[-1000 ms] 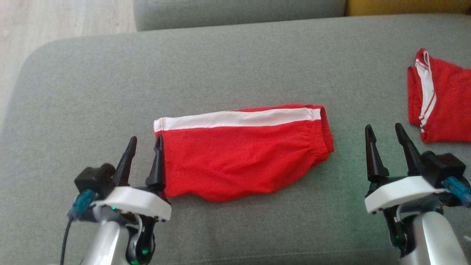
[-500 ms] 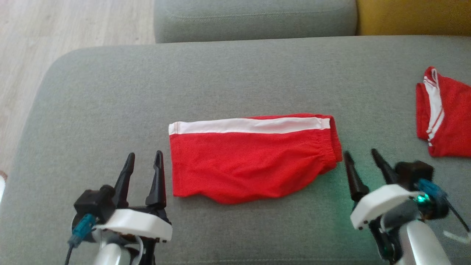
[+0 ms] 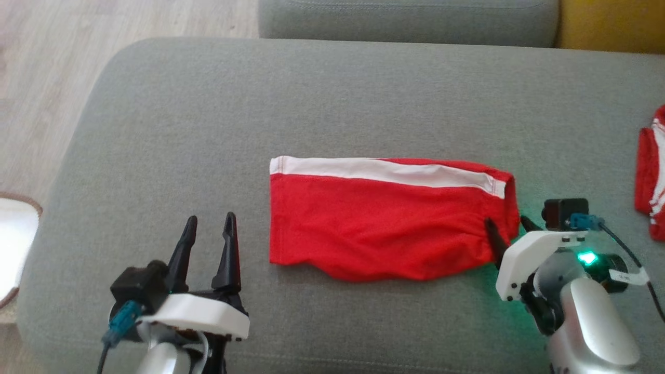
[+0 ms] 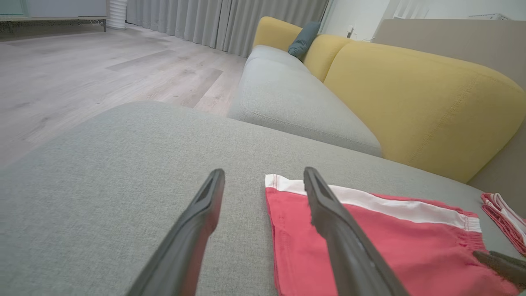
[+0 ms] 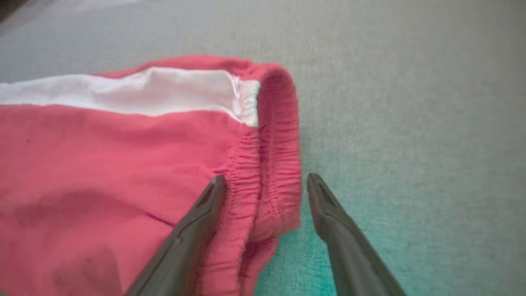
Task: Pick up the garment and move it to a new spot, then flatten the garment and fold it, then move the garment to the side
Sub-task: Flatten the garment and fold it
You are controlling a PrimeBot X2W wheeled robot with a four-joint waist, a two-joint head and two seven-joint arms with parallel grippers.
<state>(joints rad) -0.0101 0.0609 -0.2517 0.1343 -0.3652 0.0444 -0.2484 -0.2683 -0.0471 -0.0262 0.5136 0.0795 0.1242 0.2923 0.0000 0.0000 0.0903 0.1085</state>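
Note:
The garment (image 3: 384,218) is a pair of red shorts with a white side stripe, lying folded flat on the grey sofa cushion (image 3: 311,104). My left gripper (image 3: 210,217) stands open to the left of its hem end, apart from the cloth. The left wrist view shows that gripper (image 4: 264,172) above the cushion, with the garment (image 4: 370,238) just to its right. My right gripper (image 3: 506,222) is open at the elastic waistband end. In the right wrist view, the gripper (image 5: 267,179) straddles the gathered waistband of the garment (image 5: 123,164), one finger over the cloth and one over the cushion.
A second red and white garment (image 3: 652,192) lies at the cushion's right edge. A further grey cushion (image 3: 405,21) and the yellow sofa back (image 3: 613,23) lie beyond. Wooden floor (image 3: 52,78) and a white round object (image 3: 13,244) are off the cushion's left edge.
The head camera has shifted. My right gripper has moved left to the garment's waistband end and now straddles it. My left gripper has drawn away from the hem edge.

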